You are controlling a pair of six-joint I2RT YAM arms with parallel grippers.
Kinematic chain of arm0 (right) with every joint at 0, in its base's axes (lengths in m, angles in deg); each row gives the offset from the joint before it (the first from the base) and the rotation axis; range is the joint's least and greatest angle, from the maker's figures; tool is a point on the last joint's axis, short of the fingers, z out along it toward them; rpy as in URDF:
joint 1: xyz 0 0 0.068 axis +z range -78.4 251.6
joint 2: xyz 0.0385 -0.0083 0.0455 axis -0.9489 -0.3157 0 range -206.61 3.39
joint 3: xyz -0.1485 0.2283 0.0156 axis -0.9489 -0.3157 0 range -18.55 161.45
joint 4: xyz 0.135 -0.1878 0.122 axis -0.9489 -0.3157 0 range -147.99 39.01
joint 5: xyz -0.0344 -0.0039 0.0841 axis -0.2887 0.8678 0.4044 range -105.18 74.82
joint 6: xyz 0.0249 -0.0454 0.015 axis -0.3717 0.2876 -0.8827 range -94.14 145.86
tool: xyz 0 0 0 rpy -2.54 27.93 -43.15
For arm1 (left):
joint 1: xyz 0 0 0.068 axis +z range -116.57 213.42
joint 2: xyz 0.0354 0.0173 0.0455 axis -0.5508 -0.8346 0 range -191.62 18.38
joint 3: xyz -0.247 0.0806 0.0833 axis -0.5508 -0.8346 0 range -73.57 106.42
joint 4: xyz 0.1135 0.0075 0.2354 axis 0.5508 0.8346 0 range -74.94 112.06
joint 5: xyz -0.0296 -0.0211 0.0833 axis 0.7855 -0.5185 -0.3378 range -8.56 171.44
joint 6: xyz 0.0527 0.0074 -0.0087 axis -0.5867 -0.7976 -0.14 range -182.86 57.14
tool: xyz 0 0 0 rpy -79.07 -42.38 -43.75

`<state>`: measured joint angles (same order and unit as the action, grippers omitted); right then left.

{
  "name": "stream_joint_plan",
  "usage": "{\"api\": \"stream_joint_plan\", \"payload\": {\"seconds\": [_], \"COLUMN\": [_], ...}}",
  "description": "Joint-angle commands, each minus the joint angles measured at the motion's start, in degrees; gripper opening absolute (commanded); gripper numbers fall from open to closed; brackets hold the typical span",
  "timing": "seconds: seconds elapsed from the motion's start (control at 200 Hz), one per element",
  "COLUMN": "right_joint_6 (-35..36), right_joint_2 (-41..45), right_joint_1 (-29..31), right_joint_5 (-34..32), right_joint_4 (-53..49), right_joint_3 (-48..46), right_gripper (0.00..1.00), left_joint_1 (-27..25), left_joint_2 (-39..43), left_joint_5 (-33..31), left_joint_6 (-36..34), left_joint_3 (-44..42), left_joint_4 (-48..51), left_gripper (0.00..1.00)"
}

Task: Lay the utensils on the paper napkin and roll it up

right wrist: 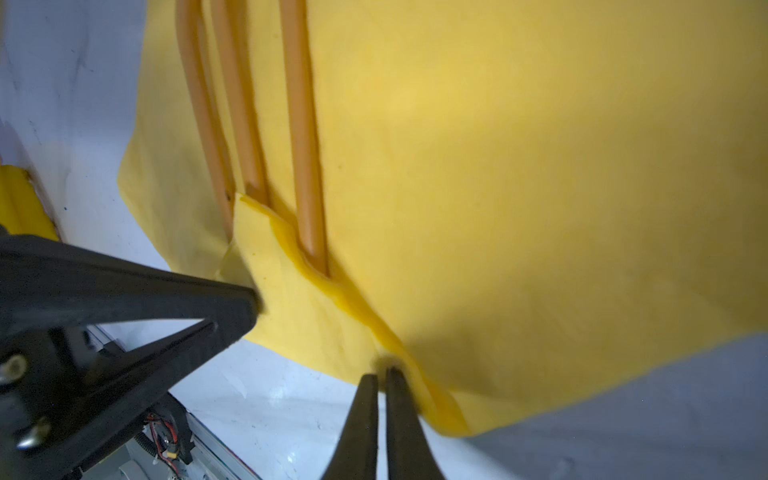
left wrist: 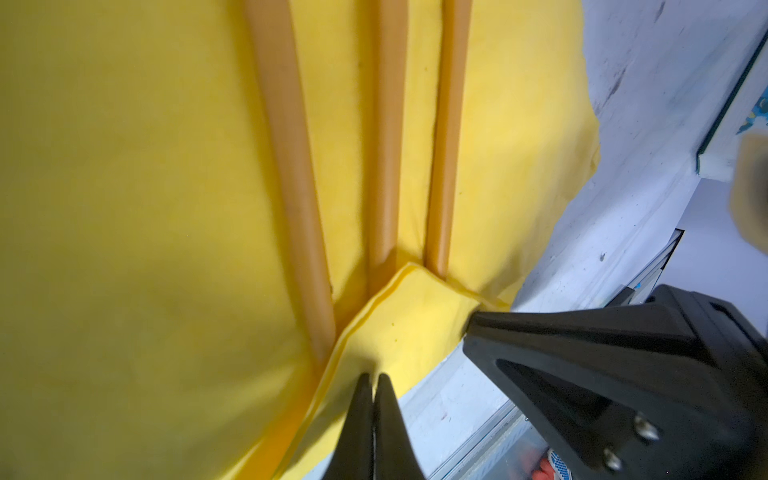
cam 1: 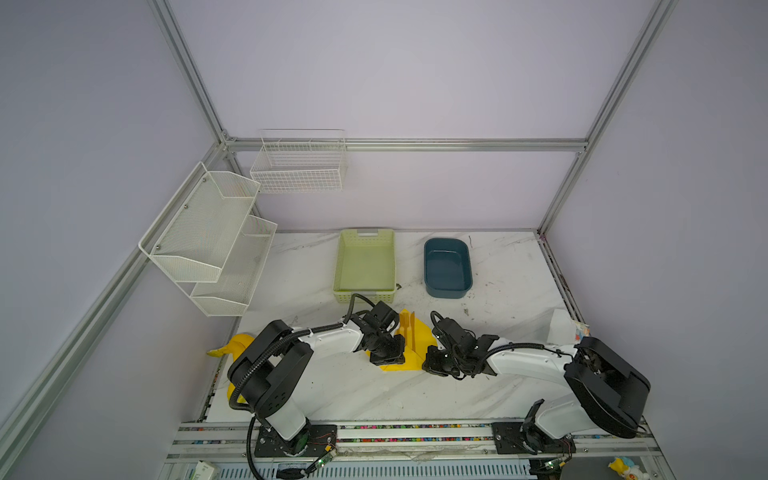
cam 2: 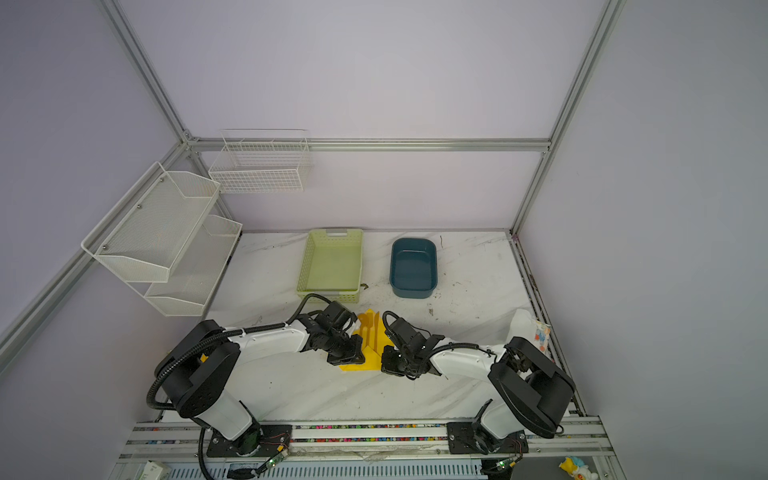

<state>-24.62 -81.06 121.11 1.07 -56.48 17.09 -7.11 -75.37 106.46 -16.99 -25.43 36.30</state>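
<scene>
Green basket [cam 1: 365, 266], blue tub [cam 1: 446, 266]: bare inside
Utensils [left wrist: 386, 145]: on paper napkin [left wrist: 124, 166], ends under its fold
Left gripper [left wrist: 372, 376], right gripper [right wrist: 382, 372]: clamped on that fold

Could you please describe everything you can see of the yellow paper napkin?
The thin, plain bright yellow paper napkin lies on the white marbled table, between the two arms. Three slim orange-tan utensils lie side by side on it. Its near edge is folded over their handle ends, and the left gripper and right gripper each appear to pinch that fold, jaws closed.
</scene>
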Motion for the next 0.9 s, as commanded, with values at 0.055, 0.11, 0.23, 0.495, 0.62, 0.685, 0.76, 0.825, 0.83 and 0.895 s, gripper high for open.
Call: {"api": "stream_joint_plan", "payload": {"seconds": [0.055,0.11,0.23,0.495,0.62,0.685,0.76,0.825,0.83,0.895], "right_joint_6": [0.4,-0.4,-1.4,-0.3,-0.2,-0.3,-0.8,-1.1,-1.2,-1.2], "right_joint_2": [1.0,2.5,4.4,1.1,1.4,2.5,4.1,4.7,4.7,4.4], "right_joint_1": [0.3,0.3,0.3,0.2,0.3,0.2,0.2,0.3,0.2,0.2], "right_joint_5": [-1.9,-2.6,-3.6,-4.4,-4.2,-4.3,-4.8,-5.2,-5.2,-5.3], "right_joint_4": [-3.8,-4.7,-5.5,-4.9,-5.8,-6.4,-6.8,-6.9,-6.9,-6.9], "right_joint_3": [0.9,1.2,0.9,-0.6,0.2,0.7,1.0,0.8,0.8,0.4], "right_gripper": [0.12,0.12,0.11,0.11,0.11,0.11,0.11,0.11,0.11,0.11], "left_joint_1": [-0.1,0.0,0.0,0.0,0.0,0.0,0.0,0.0,0.0,0.0], "left_joint_2": [1.3,1.1,1.2,1.2,1.5,1.5,1.6,1.6,1.6,1.7], "left_joint_5": [-0.1,-0.1,-0.1,-0.3,-0.5,-0.5,-0.6,-0.5,-0.5,-0.6], "left_joint_6": [-0.6,-0.7,-0.8,-0.8,-0.8,-0.8,-0.8,-0.9,-0.9,-0.9], "left_joint_3": [2.4,2.4,2.4,2.3,2.3,2.3,2.3,2.4,2.3,2.5], "left_joint_4": [-0.7,-0.6,-0.6,-0.4,-0.4,-0.3,-0.3,-0.2,-0.2,-0.2], "left_gripper": [0.05,0.05,0.05,0.05,0.05,0.05,0.05,0.05,0.05,0.05]}}
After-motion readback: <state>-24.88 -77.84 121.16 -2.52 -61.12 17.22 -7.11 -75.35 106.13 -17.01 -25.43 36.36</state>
